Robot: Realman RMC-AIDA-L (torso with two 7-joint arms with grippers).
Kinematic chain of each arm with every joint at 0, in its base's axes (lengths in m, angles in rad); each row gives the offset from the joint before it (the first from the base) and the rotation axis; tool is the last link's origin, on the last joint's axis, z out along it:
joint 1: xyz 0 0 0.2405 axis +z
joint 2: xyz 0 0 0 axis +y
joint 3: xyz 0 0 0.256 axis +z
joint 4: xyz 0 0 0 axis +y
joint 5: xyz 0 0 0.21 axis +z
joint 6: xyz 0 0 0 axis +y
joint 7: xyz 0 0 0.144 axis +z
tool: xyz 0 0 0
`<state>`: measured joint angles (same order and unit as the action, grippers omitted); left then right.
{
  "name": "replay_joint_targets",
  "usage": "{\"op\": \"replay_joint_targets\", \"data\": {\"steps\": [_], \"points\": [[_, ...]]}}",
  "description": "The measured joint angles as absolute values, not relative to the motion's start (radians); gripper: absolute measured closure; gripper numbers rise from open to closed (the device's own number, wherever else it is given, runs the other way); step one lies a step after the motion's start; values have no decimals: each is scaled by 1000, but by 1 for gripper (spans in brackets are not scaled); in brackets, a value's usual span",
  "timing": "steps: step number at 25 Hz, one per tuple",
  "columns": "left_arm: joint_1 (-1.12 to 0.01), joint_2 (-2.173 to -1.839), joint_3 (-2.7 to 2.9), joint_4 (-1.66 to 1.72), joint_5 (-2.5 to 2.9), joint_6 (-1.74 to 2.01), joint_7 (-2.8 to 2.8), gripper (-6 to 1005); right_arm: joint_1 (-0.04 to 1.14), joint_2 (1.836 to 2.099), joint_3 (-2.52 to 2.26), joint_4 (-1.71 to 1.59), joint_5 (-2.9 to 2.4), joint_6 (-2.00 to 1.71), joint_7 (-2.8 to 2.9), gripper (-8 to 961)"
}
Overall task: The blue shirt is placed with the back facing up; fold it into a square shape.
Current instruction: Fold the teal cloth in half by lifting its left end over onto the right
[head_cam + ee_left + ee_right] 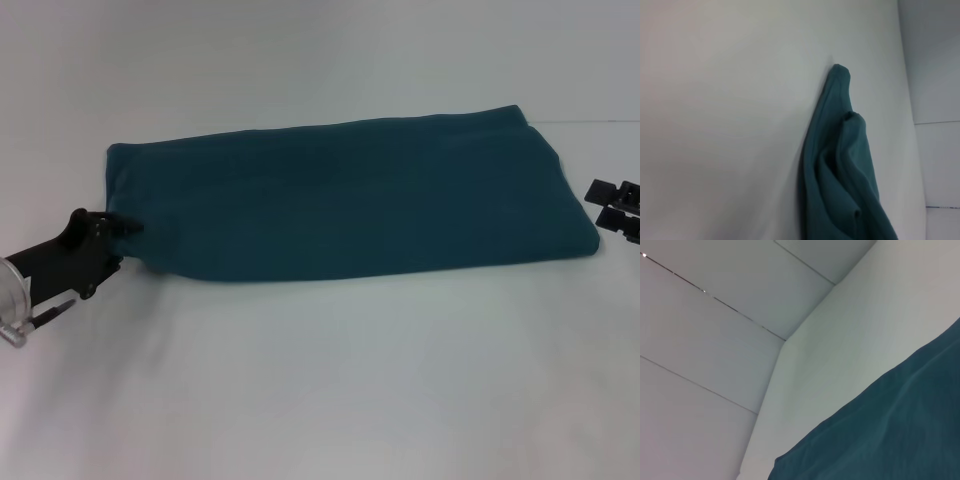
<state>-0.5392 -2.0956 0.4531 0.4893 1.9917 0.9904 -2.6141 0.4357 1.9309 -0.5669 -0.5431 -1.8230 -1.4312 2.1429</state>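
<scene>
The blue shirt (350, 200), folded into a long band, is laid on the white surface (320, 380). Its left end is pinched by the left gripper (125, 230); the right gripper (615, 208) is seen beside its right end, open and empty.

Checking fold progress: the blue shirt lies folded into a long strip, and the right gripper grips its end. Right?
Wrong arm. The head view shows the left gripper at the blue shirt strip's end; the right gripper sits apart beside the other end.
</scene>
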Motion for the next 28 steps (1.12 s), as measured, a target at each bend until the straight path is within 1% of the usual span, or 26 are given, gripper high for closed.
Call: {"op": "replay_joint_targets", "data": {"steps": [2, 8, 13, 18, 24, 28], "points": [[-539, -2095, 455, 489, 1992, 987, -2614, 679, 436, 1931, -566, -543, -1823, -1431, 2143, 209], [-536, -2095, 455, 492, 1993, 993, -2609, 900, 435, 1930, -566, -543, -1822, -1425, 2143, 209], [-523, -2090, 461, 510, 1997, 1003, -2573, 940, 434, 1930, -556, -543, -1822, -1423, 2145, 209], [-485, -2087, 458, 558, 2009, 1009, -2518, 979, 434, 1927, -541, -527, -1825, -1412, 2150, 209], [-419, -2084, 426, 618, 2007, 1010, -2512, 979, 434, 1927, -520, -497, -1827, -1408, 2152, 209], [-385, -2074, 394, 654, 2011, 1014, -2512, 978, 431, 1928, -518, -483, -1828, -1398, 2152, 209]]}}
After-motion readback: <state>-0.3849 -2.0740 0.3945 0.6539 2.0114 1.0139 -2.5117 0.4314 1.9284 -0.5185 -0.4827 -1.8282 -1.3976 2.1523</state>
